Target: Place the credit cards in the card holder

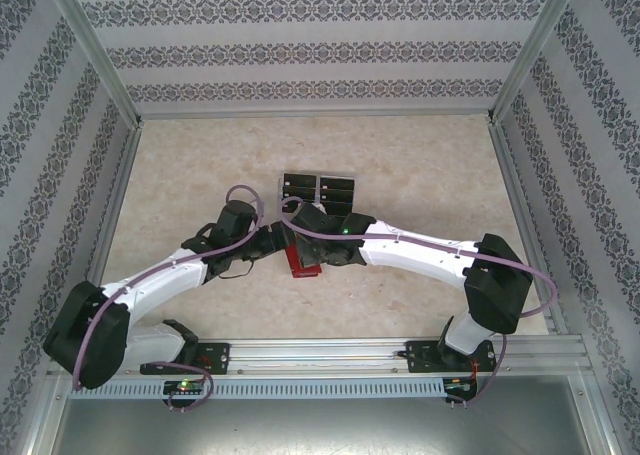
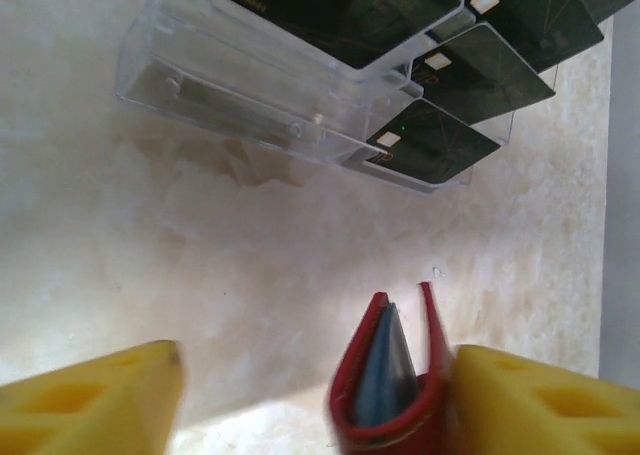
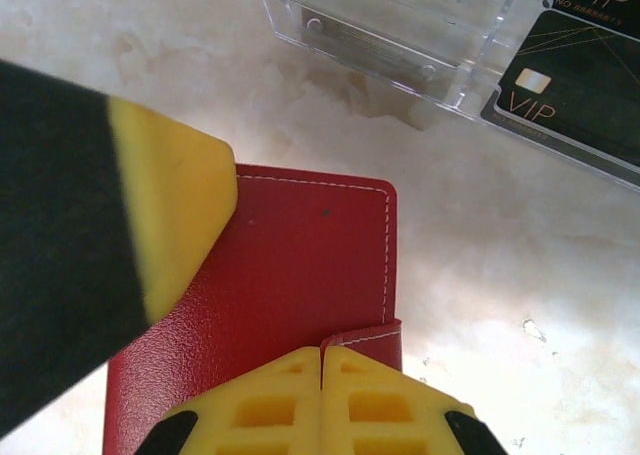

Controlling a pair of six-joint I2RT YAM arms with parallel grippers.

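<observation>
Arms bend inward, left tool [image 2: 312, 387] and right tool [image 3: 322, 383] at card holder [image 3: 300, 265].

top view: small red leather-like folding wallet [image 1: 302, 266] mostly hidden under both arms | left wrist: yellow left fingers [image 2: 90, 400] blurred, cut off below; wallet's near end cropped between them | right wrist: flat black rectangular cards [image 3: 585, 85] cropped beyond right fingers [image 3: 270, 405], small print unreadable

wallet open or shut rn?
Slightly open. In the left wrist view the wallet is edge-on, its two red covers parted in a narrow V, joined at the bottom, with grey-blue layers between them.
</observation>
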